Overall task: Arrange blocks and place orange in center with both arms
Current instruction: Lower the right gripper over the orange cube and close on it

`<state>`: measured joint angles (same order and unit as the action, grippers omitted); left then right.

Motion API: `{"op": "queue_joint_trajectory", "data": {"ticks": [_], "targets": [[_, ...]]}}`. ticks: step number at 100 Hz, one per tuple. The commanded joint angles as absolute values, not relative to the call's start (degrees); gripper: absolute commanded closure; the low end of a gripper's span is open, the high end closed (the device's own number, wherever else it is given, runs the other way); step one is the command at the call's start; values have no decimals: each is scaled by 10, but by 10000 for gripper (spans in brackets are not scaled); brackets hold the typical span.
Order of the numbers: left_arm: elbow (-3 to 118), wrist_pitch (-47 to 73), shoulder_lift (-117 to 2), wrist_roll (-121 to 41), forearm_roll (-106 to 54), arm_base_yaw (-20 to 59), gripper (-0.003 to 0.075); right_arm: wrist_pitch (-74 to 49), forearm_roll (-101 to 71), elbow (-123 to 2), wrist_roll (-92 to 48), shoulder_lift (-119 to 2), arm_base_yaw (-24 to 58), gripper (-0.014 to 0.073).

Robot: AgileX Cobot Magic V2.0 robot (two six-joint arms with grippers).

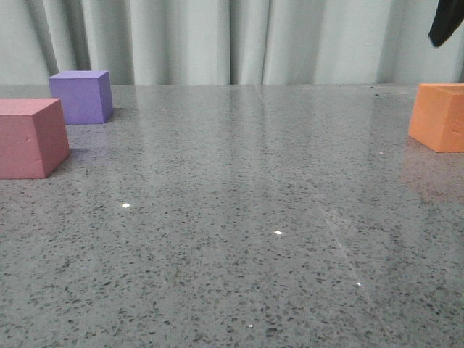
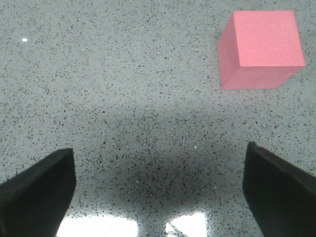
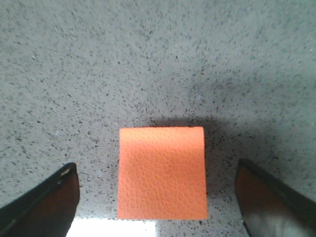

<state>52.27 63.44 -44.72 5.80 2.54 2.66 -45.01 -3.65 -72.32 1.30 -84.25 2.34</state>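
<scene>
orange cube (image 1: pixel 439 116) sits at the counter's (image 1: pixel 239 217) right edge in my front view, pink-red cube (image 1: pixel 29 138) and purple cube (image 1: pixel 81 96) at the left edge. left wrist: my left end effector (image 2: pixel 158 192) spread, empty. right wrist: right end effector (image 3: pixel 158 197) spread, above the orange cube, not touching.

There are three blocks. One is a pink block (image 1: pixel 29 138), one is a purple block (image 1: pixel 81 96), and one is an orange block (image 1: pixel 438 116). So there is one block of each color.

There is one gray speckled worktop (image 1: pixel 239 239) under them.

There are two black robot hands: one left hand (image 2: pixel 158 190) and one right hand (image 3: pixel 158 197). Each hand has two fingers, so that makes four fingers.

One curtain (image 1: pixel 232 40) hangs at the back.
</scene>
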Motion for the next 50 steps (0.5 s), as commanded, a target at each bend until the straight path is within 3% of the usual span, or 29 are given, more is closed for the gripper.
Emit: {"op": "queue_joint_trajectory", "data": {"ticks": [1,50], "targets": [[542,607,-448,58,25,27,75,-423,-39,-743,6,-842,23,-40],[542,607,-448,58,25,27,83,-421,-31,-743,5,-920,23,-39]]}}
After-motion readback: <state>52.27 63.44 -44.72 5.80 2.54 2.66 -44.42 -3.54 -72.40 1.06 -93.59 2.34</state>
